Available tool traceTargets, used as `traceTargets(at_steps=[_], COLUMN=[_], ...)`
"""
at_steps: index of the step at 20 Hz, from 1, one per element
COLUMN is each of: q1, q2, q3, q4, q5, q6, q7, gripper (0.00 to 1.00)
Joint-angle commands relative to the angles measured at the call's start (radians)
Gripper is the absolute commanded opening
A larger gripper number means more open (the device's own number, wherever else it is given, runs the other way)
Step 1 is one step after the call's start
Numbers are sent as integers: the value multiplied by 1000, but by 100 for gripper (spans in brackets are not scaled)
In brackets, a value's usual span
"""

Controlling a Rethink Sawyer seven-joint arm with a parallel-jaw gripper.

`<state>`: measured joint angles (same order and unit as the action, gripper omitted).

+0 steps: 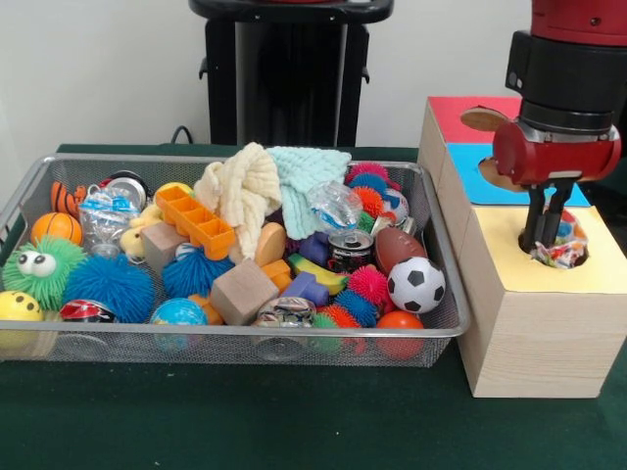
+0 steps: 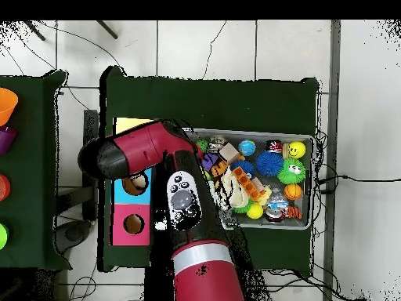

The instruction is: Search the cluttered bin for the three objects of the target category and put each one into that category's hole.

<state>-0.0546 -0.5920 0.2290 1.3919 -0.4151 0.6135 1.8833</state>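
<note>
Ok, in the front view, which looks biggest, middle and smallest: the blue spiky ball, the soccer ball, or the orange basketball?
1. blue spiky ball, clearly biggest
2. soccer ball
3. orange basketball, smallest, though it is partly hidden and sits farther back, so the last two are close.

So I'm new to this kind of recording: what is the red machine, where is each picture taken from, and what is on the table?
The red and black machine is a robot arm with a gripper at its tip. One picture is taken across the table, facing the robot; the other looks straight down from above, turned half round.

On the green table stands a wire mesh bin full of toys: a soccer ball, spiky rubber balls, wooden blocks, an orange tray, knitted cloths and a crushed can.

Beside it is a wooden box with red, blue and yellow top sections, each with a hole. The gripper reaches down at the yellow hole, where something crinkly and multicoloured shows. Whether it grips that thing, I cannot tell.
</note>
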Motion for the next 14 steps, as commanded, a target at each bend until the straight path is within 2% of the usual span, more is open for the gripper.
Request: traceTargets(at_steps=[1,14], q1=[15,26], q2=[86,132], q3=[39,28], q4=[-28,-68], q5=[-41,-43], q6=[23,6], q7=[-32,-27], gripper=[0,0])
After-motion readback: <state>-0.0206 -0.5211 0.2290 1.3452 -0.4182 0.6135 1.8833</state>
